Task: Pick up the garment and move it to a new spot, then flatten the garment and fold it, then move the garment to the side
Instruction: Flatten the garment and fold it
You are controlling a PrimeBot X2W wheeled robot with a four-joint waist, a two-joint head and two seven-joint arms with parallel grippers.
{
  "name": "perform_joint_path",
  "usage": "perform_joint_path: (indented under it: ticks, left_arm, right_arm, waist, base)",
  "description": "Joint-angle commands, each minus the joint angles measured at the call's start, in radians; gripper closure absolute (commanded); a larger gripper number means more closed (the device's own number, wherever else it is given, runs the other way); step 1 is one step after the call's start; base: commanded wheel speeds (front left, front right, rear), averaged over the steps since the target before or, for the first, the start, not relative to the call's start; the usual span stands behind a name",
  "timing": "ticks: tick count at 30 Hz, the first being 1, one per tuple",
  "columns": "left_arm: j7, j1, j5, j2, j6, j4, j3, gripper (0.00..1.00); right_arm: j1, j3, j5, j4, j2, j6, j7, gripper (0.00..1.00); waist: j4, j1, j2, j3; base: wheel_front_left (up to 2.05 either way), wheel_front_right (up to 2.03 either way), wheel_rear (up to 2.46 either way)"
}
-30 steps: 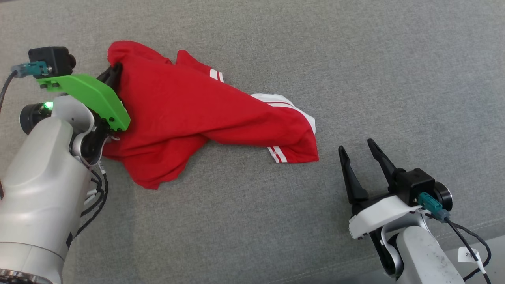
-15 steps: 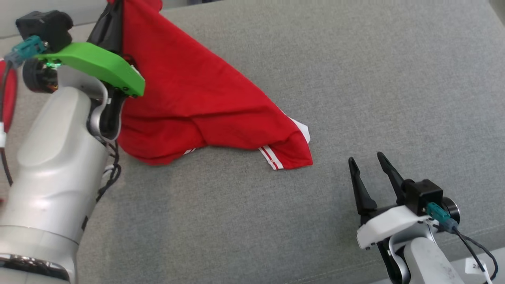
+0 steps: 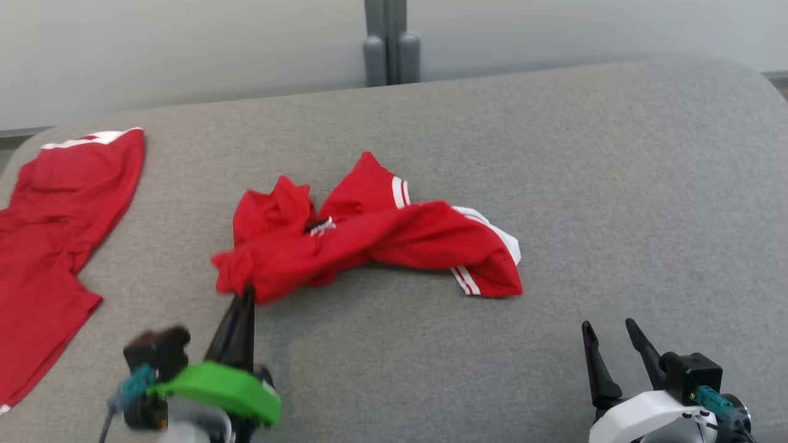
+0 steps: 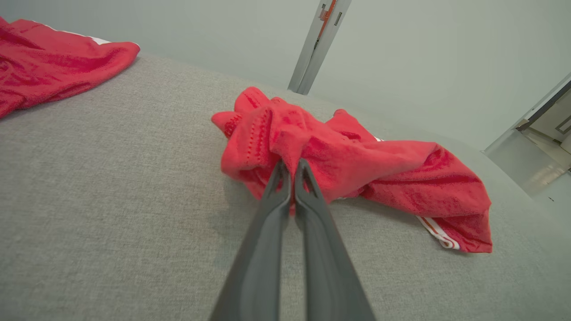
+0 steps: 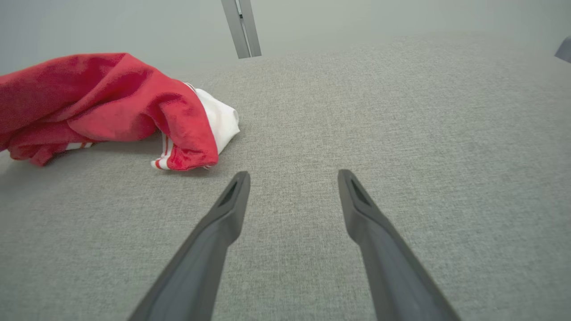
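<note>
Dropped from the high lift of half a second ago, the garment now lies in a twisted heap near the middle of the grey cloth-covered counter. The head camera has also tipped up to show the far edge and wall. The left gripper sits low at the heap's near left end. Its fingers are pressed together, and the folds gather toward their tips, so they seem to pinch a thin bit of cloth. The right gripper hovers well apart from the heap with its fingers spread and nothing between them. A second red cloth lies at the far left. I judge the garment light, limp and soft, so it will sag and twist from a single pinch. The striped sleeve end looks the better second hold for spreading it flat.
</note>
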State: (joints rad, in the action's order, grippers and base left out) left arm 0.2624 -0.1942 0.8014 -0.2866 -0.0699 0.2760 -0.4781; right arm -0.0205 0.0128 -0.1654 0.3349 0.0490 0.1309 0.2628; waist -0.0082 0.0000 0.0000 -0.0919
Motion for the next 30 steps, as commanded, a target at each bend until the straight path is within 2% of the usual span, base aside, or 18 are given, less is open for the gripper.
perform_joint_path:
  ticks: [1, 4, 7, 11, 14, 15, 16, 20, 23, 27, 30]
  left_arm:
    - [0.003, 0.064, -0.015, 0.006, -0.006, -0.024, 0.018, 1.0]
    - [0.003, 0.168, -0.037, 0.034, 0.015, -0.05, 0.058, 1.0]
    - [0.002, 0.247, -0.065, 0.08, 0.062, -0.052, 0.101, 1.0]
    - [0.002, 0.314, -0.153, 0.135, 0.129, -0.023, 0.161, 1.0]
    - [0.002, 0.351, -0.218, 0.171, 0.16, -0.004, 0.212, 0.99]
    - [0.002, 0.369, -0.239, 0.181, 0.166, 0.01, 0.23, 0.47]
    - [0.002, 0.385, -0.257, 0.188, 0.17, 0.023, 0.238, 0.0]
    - [0.002, 0.441, -0.328, 0.202, 0.181, 0.08, 0.273, 0.0]
    - [0.002, 0.472, -0.366, 0.203, 0.163, 0.107, 0.326, 0.0]
    - [0.002, 0.494, -0.41, 0.213, 0.141, 0.074, 0.419, 0.0]
    - [0.002, 0.489, -0.432, 0.223, 0.15, 0.02, 0.474, 0.0]
  right_arm:
    - [-0.015, -0.003, 0.001, 0.001, 0.003, 0.0, 0.003, 0.0]
    - [-0.022, -0.003, 0.007, 0.004, 0.003, 0.0, 0.003, 0.0]
    - [-0.025, -0.002, 0.011, 0.009, 0.003, 0.0, 0.003, 0.0]
    - [-0.037, -0.002, 0.014, 0.014, 0.003, 0.0, 0.003, 0.0]
    - [-0.039, -0.002, 0.013, 0.014, 0.003, 0.0, 0.003, 0.0]
    - [-0.041, -0.003, 0.012, 0.015, 0.003, 0.0, 0.003, 0.0]
    - [-0.043, -0.003, 0.01, 0.015, 0.002, 0.0, 0.003, 0.0]
    - [-0.059, -0.005, 0.005, 0.014, 0.002, 0.0, 0.003, 0.0]
    - [-0.062, -0.012, 0.004, 0.008, 0.003, 0.0, 0.003, 0.0]
    - [-0.076, -0.021, 0.007, 0.001, 0.002, 0.0, 0.003, 0.0]
    - [-0.084, -0.027, 0.015, -0.005, 0.002, 0.0, 0.003, 0.0]
  waist:
    - [0.062, 0.0, 0.0, 0.059]
    - [0.075, 0.0, 0.0, 0.073]
    - [0.085, 0.0, 0.0, 0.091]
    - [0.086, 0.0, 0.0, 0.107]
    - [0.08, 0.0, 0.0, 0.117]
    - [0.077, 0.0, 0.0, 0.122]
    - [0.074, 0.0, 0.0, 0.126]
    - [0.059, 0.0, 0.0, 0.145]
    - [0.05, 0.0, 0.0, 0.151]
    - [0.051, 0.0, 0.0, 0.159]
    - [0.055, 0.0, 0.0, 0.167]
  base:
    - [0.0, 0.0, 0.0]
    - [0.0, 0.0, 0.0]
    - [0.0, 0.0, 0.0]
    - [0.0, 0.0, 0.0]
    - [0.0, 0.0, 0.0]
    - [0.0, 0.0, 0.0]
    - [0.0, 0.0, 0.0]
    - [0.0, 0.0, 0.0]
    - [0.0, 0.0, 0.0]
    - [0.0, 0.0, 0.0]
    - [0.0, 0.0, 0.0]
